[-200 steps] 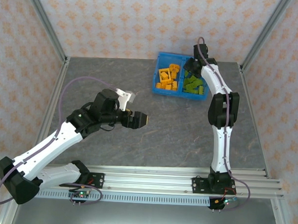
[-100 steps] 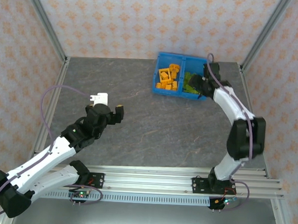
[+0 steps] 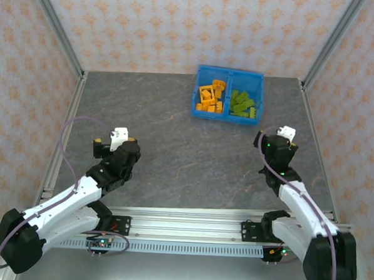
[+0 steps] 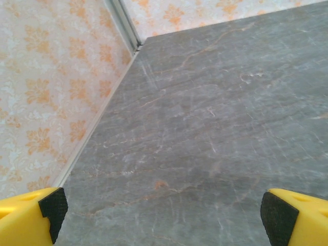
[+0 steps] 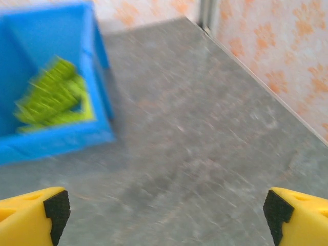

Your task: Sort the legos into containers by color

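From my seat the sorting looks finished: the orange bricks (image 3: 210, 96) lie in the left compartment of the blue bin (image 3: 221, 115) and the green bricks (image 3: 243, 103) in the right one, at the far side of the counter (image 3: 186, 159), where I see no loose brick. The left fingers (image 4: 50, 206) are spread wide with nothing between them, and the right fingers (image 5: 55, 206) likewise. My worry is the right arm (image 3: 296, 202): it sits near the bin's corner, so a careless swing could clip the wall, shove the bin and mix the colours
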Motion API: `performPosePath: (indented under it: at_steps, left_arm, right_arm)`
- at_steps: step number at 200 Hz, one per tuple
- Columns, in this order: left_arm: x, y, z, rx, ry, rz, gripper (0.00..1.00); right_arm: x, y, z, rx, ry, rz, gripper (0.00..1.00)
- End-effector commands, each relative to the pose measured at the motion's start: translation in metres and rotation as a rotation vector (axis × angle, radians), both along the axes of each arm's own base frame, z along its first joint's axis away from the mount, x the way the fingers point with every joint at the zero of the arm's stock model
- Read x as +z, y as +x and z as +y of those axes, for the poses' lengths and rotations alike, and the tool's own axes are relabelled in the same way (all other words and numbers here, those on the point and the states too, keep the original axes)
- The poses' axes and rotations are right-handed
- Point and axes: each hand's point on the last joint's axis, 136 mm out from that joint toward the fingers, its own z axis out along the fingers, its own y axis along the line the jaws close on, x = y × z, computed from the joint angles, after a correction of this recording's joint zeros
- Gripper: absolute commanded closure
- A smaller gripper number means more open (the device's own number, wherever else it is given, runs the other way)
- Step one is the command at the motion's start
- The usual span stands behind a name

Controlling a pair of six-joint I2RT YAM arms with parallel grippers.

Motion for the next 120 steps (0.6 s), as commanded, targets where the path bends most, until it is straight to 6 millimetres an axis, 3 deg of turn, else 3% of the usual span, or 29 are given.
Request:
performPosePath:
  at_steps: [1,12,25,38,45,54,64,73,86,102,109,120]
  left_arm:
    - [0.006,0.013,0.008,-0.005,-0.034,-0.112,0.00]
    - [-0.005,0.018,0.015,-0.015,-0.093,-0.129,0.00]
    - [-0.018,0.024,0.020,-0.041,-0.148,-0.150,0.00]
    - [-0.029,0.031,0.025,-0.053,-0.169,-0.153,0.00]
    - [-0.031,0.035,0.026,-0.059,-0.169,-0.131,0.00]
    - [-0.032,0.044,0.023,-0.084,-0.156,-0.117,0.00]
    - [-0.033,0.051,0.022,-0.096,-0.150,-0.121,0.00]
    - [-0.032,0.059,0.021,-0.106,-0.158,-0.137,0.00]
    - [-0.033,0.073,0.022,-0.109,-0.180,-0.152,0.00]
    - [-0.034,0.095,0.021,-0.123,-0.179,-0.125,0.00]
    - [-0.040,0.104,0.021,-0.123,-0.170,-0.108,0.00]
    - [-0.064,0.113,0.028,-0.107,-0.197,-0.094,0.00]
  right_arm:
    - [-0.001,0.027,-0.012,-0.066,-0.108,-0.059,0.01]
    - [-0.017,0.039,-0.011,-0.063,-0.118,-0.072,0.00]
    - [-0.013,0.056,-0.008,-0.072,-0.138,-0.104,0.01]
    - [-0.031,0.069,-0.010,-0.059,-0.136,-0.074,0.00]
    - [-0.031,0.074,-0.009,-0.046,-0.117,-0.077,0.00]
    - [-0.040,0.071,-0.009,-0.004,-0.058,-0.024,0.01]
    - [-0.047,0.064,-0.013,0.015,0.003,-0.087,0.01]
    - [-0.043,0.063,-0.023,-0.025,0.005,-0.176,0.01]
    - [-0.049,0.065,-0.019,-0.009,0.013,-0.072,0.01]
    - [-0.047,0.067,-0.019,0.000,0.004,-0.120,0.01]
    - [-0.049,0.065,-0.019,-0.003,0.011,-0.082,0.01]
    - [-0.047,0.066,-0.019,-0.003,0.002,-0.113,0.01]
